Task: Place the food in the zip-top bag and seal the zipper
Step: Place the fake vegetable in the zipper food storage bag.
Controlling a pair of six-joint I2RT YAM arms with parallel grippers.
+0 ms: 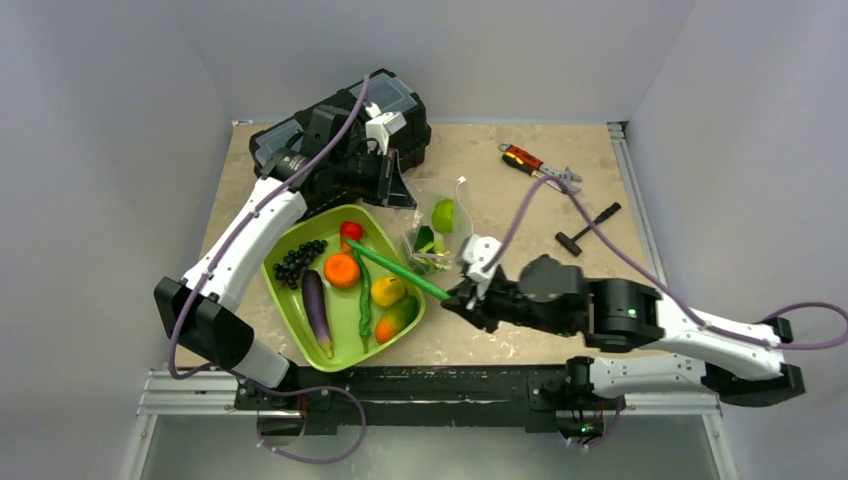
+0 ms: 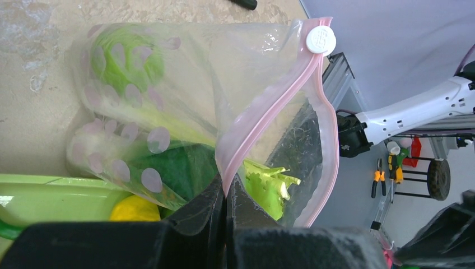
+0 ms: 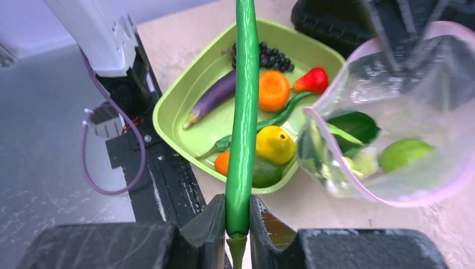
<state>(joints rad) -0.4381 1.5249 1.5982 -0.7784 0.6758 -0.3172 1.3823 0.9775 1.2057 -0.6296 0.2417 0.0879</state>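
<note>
The clear zip-top bag [image 1: 437,228] lies right of the tray with its mouth held open. My left gripper [image 2: 226,189] is shut on the pink zipper [image 2: 268,115] at the mouth edge; in the top view it [image 1: 398,192] sits by the bag's left side. Inside the bag are a lime [image 2: 126,59] and bok choy [image 2: 270,186]. My right gripper [image 3: 237,205] is shut on the stem end of a long green bean [image 3: 245,106], which points over the tray [image 1: 300,232]. The bag mouth [image 3: 358,131] is to the bean's right. Grapes [image 1: 298,262], orange [image 1: 341,270] and eggplant [image 1: 316,312] lie in the tray.
A black toolbox [image 1: 345,125] stands at the back behind the left gripper. Red-handled pliers [image 1: 533,164] and a small black hammer [image 1: 586,228] lie at the back right. The tray also holds a red fruit [image 1: 351,231], a yellow fruit [image 1: 388,291] and a green chili [image 1: 363,302].
</note>
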